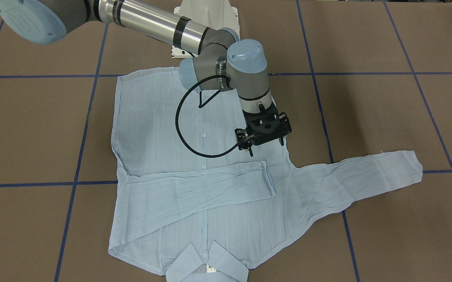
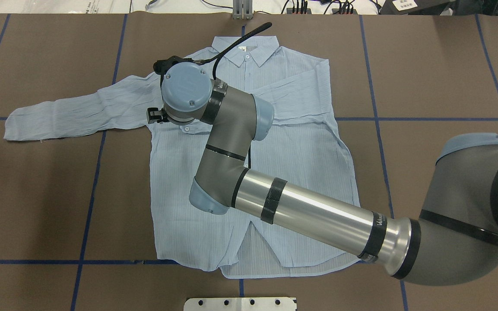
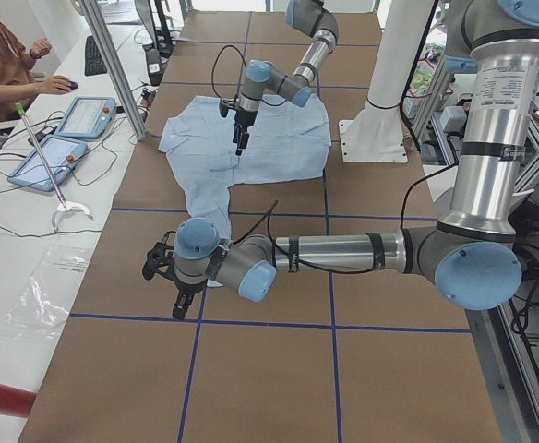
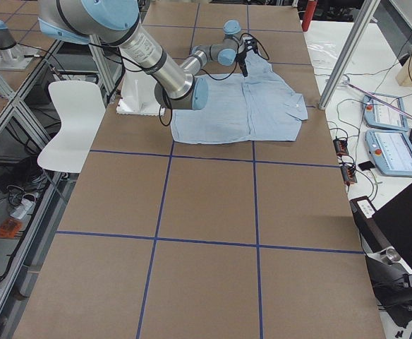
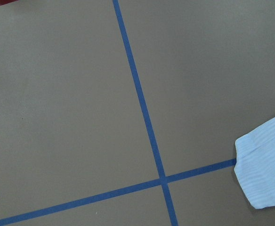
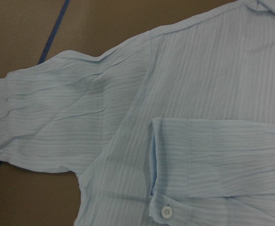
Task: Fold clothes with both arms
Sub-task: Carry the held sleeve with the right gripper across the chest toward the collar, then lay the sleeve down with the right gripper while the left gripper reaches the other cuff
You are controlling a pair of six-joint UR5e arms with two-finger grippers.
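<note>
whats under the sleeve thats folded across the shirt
The folded sleeve lies on the shirt front, which shows on either side of it. The stretch of button placket beneath it is covered, so any buttons there cannot be seen.

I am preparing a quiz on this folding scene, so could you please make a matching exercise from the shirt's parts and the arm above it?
1 collar
2 folded sleeve
3 other sleeve
4 right arm

A spread flat on the table
B laid across the chest
C above the shirt
D shirt's end farthest from the robot's base

Pairs: 1-D, 2-B, 3-A, 4-C
</note>
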